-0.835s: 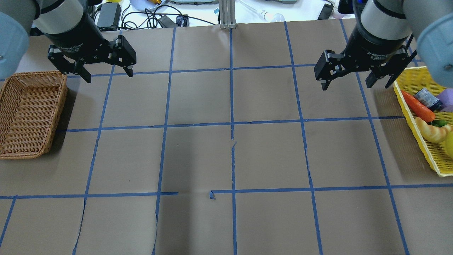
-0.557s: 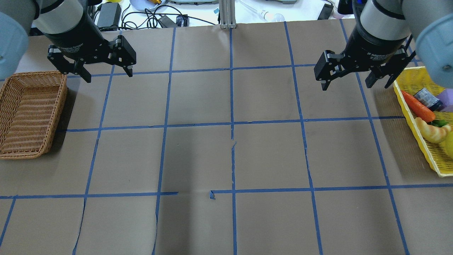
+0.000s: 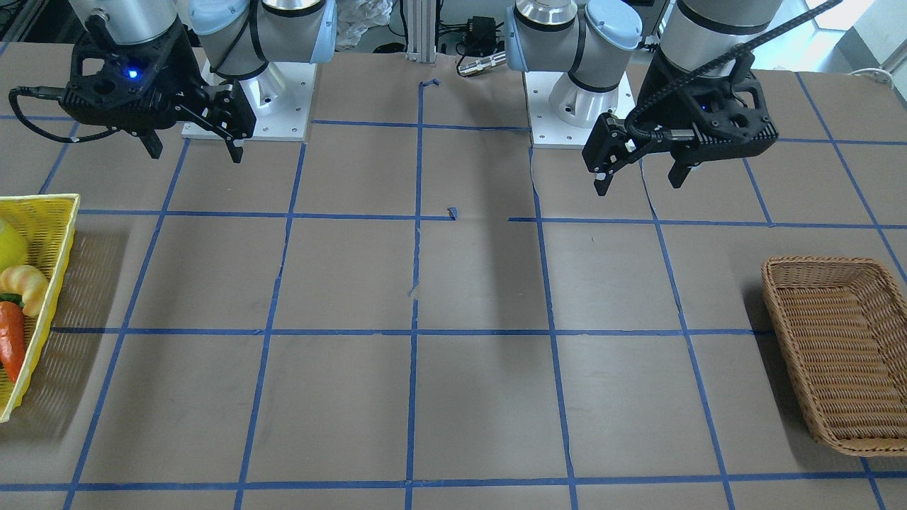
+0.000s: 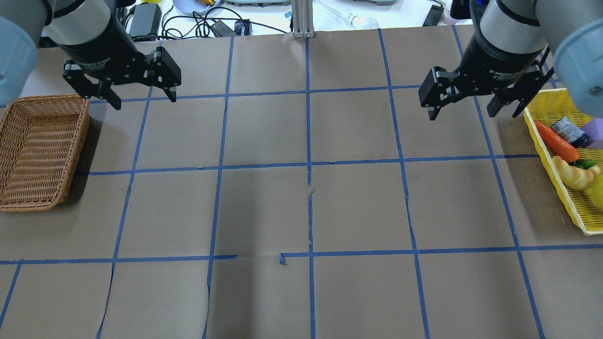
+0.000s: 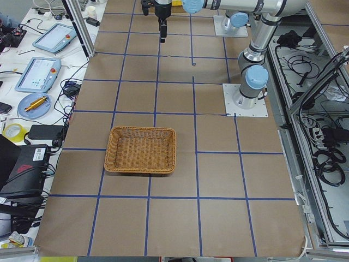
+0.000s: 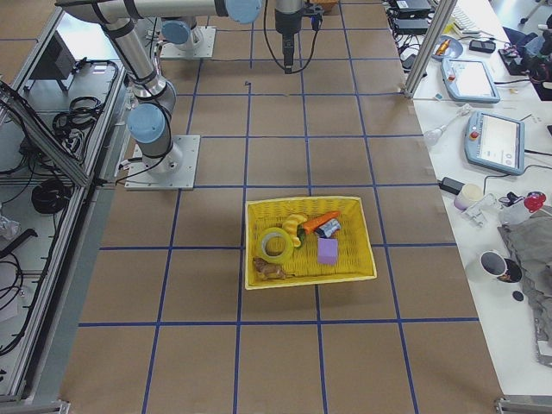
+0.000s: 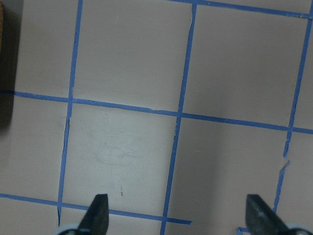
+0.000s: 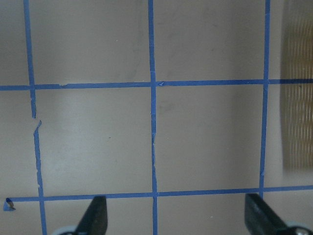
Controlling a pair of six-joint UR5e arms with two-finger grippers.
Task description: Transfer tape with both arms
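The tape, a yellow ring with a pale core, lies in the yellow basket at the table's right end, among toy foods. My left gripper hangs open and empty above the far left of the table, beside the wicker basket. It also shows in the front view and in the left wrist view. My right gripper hangs open and empty above the far right, just left of the yellow basket. It also shows in the front view and in the right wrist view.
The brown paper table carries a blue tape grid. The wicker basket holds nothing. In the yellow basket lie a carrot, a croissant and a purple block. Cables and devices lie beyond the far edge.
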